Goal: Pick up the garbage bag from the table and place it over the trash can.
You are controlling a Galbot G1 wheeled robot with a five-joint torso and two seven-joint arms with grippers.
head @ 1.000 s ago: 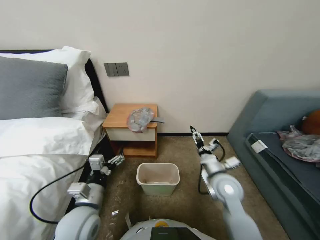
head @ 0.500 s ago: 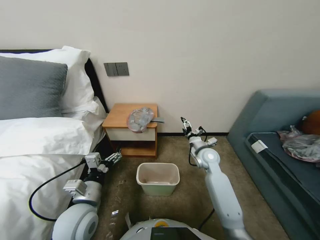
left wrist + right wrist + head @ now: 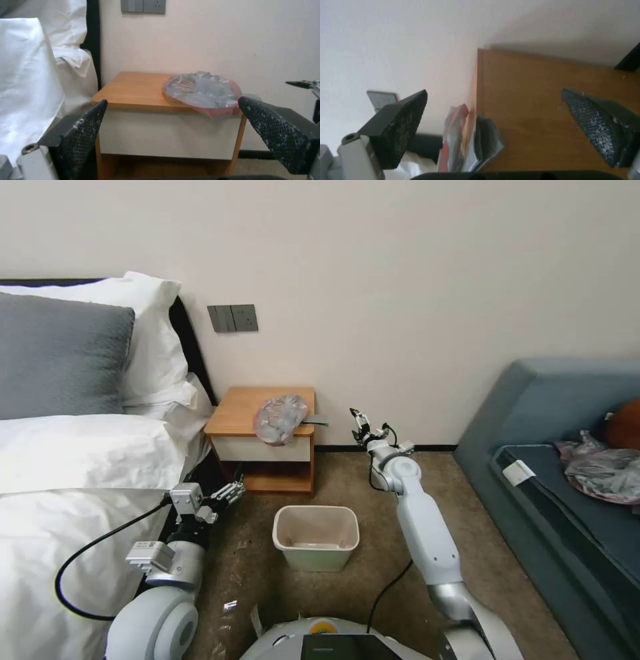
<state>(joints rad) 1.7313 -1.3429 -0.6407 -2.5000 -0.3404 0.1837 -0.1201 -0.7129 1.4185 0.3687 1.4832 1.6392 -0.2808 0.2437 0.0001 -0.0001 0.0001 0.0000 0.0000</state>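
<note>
Right tool (image 3: 360, 419) now closer to the tabletop (image 3: 247, 410) than a second ago, fingers spread wide, nothing held. Garbage bag (image 3: 280, 418) unmoved at the tabletop's front right corner, overhanging the edge. Left tool (image 3: 229, 493) open, waiting low beside the bed. Trash can (image 3: 315, 538) still unlined; grasp pending.

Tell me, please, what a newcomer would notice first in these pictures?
The crumpled garbage bag lies on the table, hanging over its front edge. The right gripper is stretched out beside it, fingers open. The trash can stands unlined on the carpet below, and the left gripper hangs open near the bed.
</note>
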